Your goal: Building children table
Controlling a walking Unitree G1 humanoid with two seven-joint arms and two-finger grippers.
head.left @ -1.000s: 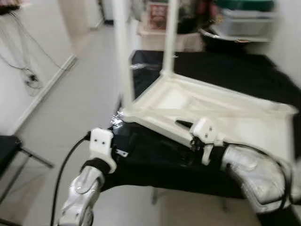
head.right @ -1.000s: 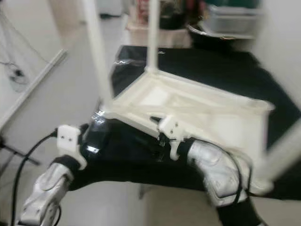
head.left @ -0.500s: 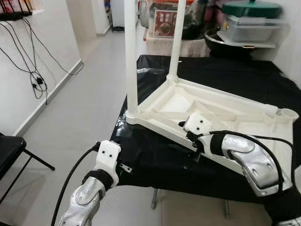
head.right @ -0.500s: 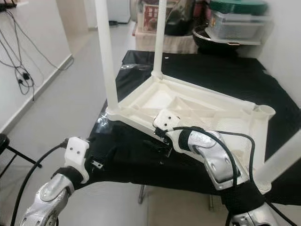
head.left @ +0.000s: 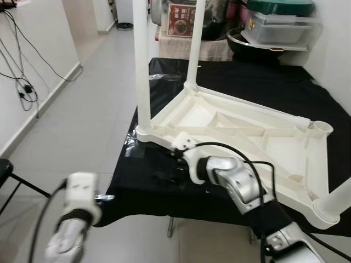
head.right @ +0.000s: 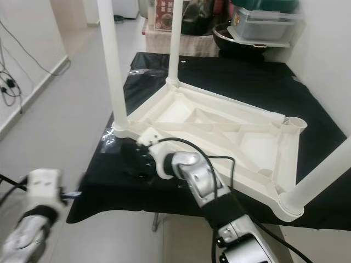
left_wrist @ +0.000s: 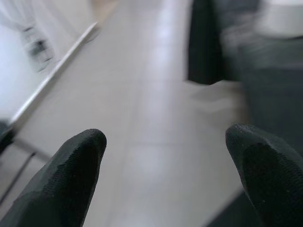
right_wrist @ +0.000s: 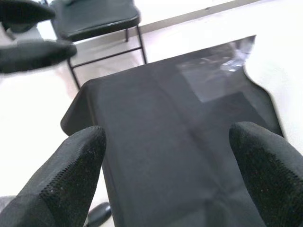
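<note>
1. Lying upside down on the black-covered table (head.left: 247, 82), the white children's table (head.left: 241, 131) has its ribbed underside facing up, slightly tilted, with its near corner close to the cloth's left front edge.
2. Three white legs stand fitted: one at the near left corner (head.left: 141, 71), one at the far left corner (head.left: 194, 44), and a third at the near right corner (head.left: 337, 200), which leans out of frame. An empty round socket (head.left: 322, 129) sits at the far right corner.
3. The right gripper (right_wrist: 165, 156) hovers over the black cloth just in front of the tabletop's near left edge; its fingers (right_wrist: 75, 165) are spread wide apart and hold nothing.
4. The left gripper (left_wrist: 165, 165) hangs off the table's front left edge, above the pale floor (head.left: 82, 131); its fingers (left_wrist: 71, 170) are likewise spread apart and empty.
5. Beyond the table stand a grey lidded tub (head.left: 279, 24) and a dark bowl (head.left: 247, 44) on a shelf. Cables (head.left: 22, 71) trail down the left wall, and a black chair (right_wrist: 94, 19) stands on the floor.
</note>
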